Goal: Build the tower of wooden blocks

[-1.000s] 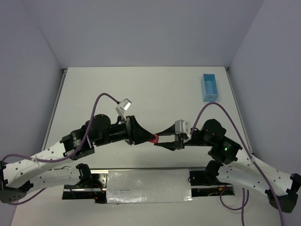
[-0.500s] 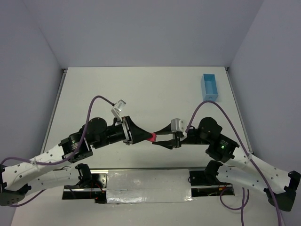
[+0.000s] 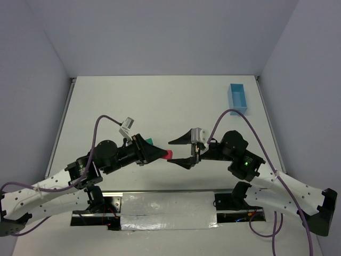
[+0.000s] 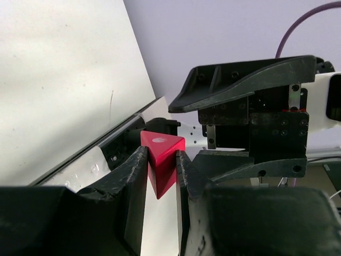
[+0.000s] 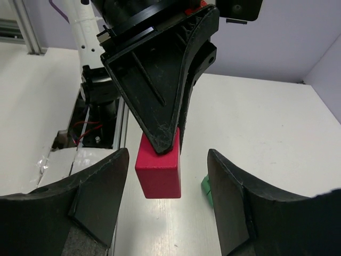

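Note:
My left gripper [image 3: 166,154] is shut on the red triangular block [image 3: 168,154] and holds it above the table near the front middle. In the left wrist view the red block [image 4: 161,160] sits pinched between the two fingers. My right gripper [image 3: 177,152] is open, its fingers spread on either side of the red block [image 5: 159,172] without touching it. A green block [image 3: 149,142] shows on the table just behind the left gripper; its edge also shows in the right wrist view [image 5: 206,188]. The rest of the green pieces are hidden.
A light blue plastic box [image 3: 238,97] stands at the back right of the white table [image 3: 160,101]. Purple cables arc over both arms. A metal rail and the arm bases line the near edge [image 3: 168,205].
The right gripper has opened and let go of the red block, which stays in the left gripper. Both arms have shifted slightly left, uncovering a green block.

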Controlling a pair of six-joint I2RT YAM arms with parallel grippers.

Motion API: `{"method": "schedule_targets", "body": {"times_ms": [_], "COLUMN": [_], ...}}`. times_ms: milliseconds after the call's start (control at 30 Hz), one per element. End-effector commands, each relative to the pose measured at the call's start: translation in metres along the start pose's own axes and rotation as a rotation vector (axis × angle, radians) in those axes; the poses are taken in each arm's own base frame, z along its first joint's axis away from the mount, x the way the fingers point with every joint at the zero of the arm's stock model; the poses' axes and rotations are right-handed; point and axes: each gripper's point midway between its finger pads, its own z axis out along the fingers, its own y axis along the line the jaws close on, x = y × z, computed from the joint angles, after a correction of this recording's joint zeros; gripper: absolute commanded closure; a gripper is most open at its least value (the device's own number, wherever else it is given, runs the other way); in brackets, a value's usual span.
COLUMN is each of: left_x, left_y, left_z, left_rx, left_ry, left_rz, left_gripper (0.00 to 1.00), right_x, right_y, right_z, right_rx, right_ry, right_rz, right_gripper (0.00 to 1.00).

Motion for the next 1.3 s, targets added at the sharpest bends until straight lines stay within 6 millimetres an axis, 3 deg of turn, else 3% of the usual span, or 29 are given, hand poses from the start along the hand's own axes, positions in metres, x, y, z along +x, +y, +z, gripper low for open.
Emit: {"method": "schedule_targets", "body": {"times_ms": [0,67,333,433,500,567,633,733,867,1033,1133,1267], "left_x": [-0.016,-0.020,-0.029,-0.036,-0.044,-0.054,-0.059,-0.064,-0.069,-0.071,-0.073,-0.076], "left_y": [-0.016,-0.013,-0.006,-0.004,-0.001,-0.005,-0.004,0.000,0.002,0.015,0.021,0.026], "left_z": [-0.007,-0.010,-0.019,-0.022,-0.025,-0.028,-0.028,-0.028,-0.030,-0.028,-0.027,-0.024], "left_rx": [0.052,0.050,0.035,0.039,0.052,0.079,0.082,0.079,0.106,0.070,0.019,-0.025], "left_ry": [-0.076,-0.103,-0.164,-0.209,-0.260,-0.319,-0.352,-0.388,-0.433,-0.462,-0.466,-0.460], "left_rz": [-0.042,-0.061,-0.086,-0.081,-0.066,-0.040,-0.020,-0.015,-0.013,-0.026,-0.020,-0.036], "left_gripper": [1.00,1.00,1.00,1.00,1.00,1.00,1.00,1.00,1.00,1.00,1.00,1.00], "right_x": [-0.032,-0.032,-0.027,-0.036,-0.042,-0.044,-0.038,-0.025,-0.004,-0.014,-0.013,0.001], "right_y": [-0.006,-0.004,-0.006,-0.018,-0.027,-0.049,-0.065,-0.069,-0.074,-0.079,-0.084,-0.085], "right_z": [0.002,0.001,0.003,0.004,0.002,-0.005,-0.011,-0.013,0.000,0.010,0.011,0.020], "right_rx": [0.019,0.011,0.022,0.106,0.170,0.331,0.452,0.531,0.602,0.608,0.627,0.624], "right_ry": [-0.087,-0.088,-0.081,-0.120,-0.159,-0.199,-0.194,-0.157,-0.076,-0.091,-0.091,-0.019], "right_rz": [-0.045,-0.048,-0.031,0.066,0.163,0.355,0.482,0.682,0.900,0.914,0.899,0.881], "right_gripper": [0.32,0.38,0.42,0.33,0.15,0.00,0.00,0.00,0.00,0.02,0.10,0.17]}}
